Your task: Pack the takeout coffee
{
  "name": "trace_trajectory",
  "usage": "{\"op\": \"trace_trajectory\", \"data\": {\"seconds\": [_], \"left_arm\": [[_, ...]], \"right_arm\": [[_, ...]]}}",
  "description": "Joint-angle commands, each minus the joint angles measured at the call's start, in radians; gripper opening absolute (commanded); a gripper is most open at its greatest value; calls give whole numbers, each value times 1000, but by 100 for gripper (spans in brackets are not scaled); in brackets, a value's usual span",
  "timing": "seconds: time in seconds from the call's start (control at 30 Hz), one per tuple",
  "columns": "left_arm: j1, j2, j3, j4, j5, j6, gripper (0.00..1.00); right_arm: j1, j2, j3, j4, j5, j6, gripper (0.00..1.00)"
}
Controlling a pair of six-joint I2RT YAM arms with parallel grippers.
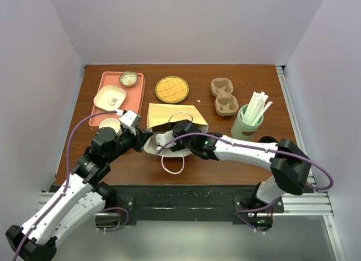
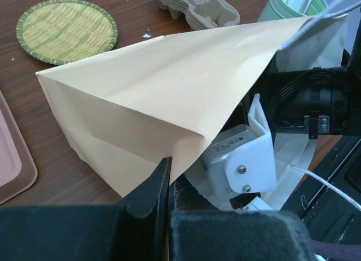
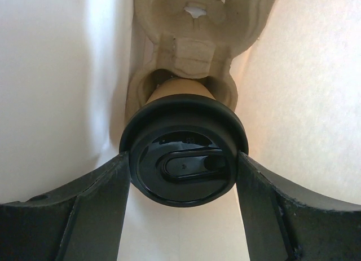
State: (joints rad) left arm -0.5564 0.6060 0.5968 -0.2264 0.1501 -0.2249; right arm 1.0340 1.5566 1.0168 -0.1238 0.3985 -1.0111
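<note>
Here the right gripper, jaws wide, clasps the takeout coffee by its lid, seating it in the pulp carrier; the left gripper, pinched shut, props the paper bag open.

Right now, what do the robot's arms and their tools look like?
The left arm and right arm are white tubes joined by bulky black joints, with a purple cable looping along each. The left tool and right tool are matte black, with two broad tapering fingers. A small white box sits by each wrist.
</note>
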Motion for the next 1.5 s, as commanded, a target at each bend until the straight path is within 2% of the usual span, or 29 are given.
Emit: {"op": "trace_trajectory", "data": {"seconds": [0.0, 0.1, 0.37, 0.6, 1.47], "left_arm": [[6, 17, 64, 22, 22, -42, 0], [10, 24, 70, 10, 20, -57, 0], [13, 54, 84, 21, 42, -88, 0], [12, 51, 69, 38, 52, -122, 0], [13, 55, 87, 41, 52, -145, 0]], "right_arm": [[-25, -69, -50, 104, -43, -11, 35], [-41, -76, -84, 147, -62, -26, 35], [-61, -47, -84, 128, -95, -18, 36], [-83, -6, -37, 131, -110, -12, 36], [-130, 102, -30, 179, -147, 3, 35]]}}
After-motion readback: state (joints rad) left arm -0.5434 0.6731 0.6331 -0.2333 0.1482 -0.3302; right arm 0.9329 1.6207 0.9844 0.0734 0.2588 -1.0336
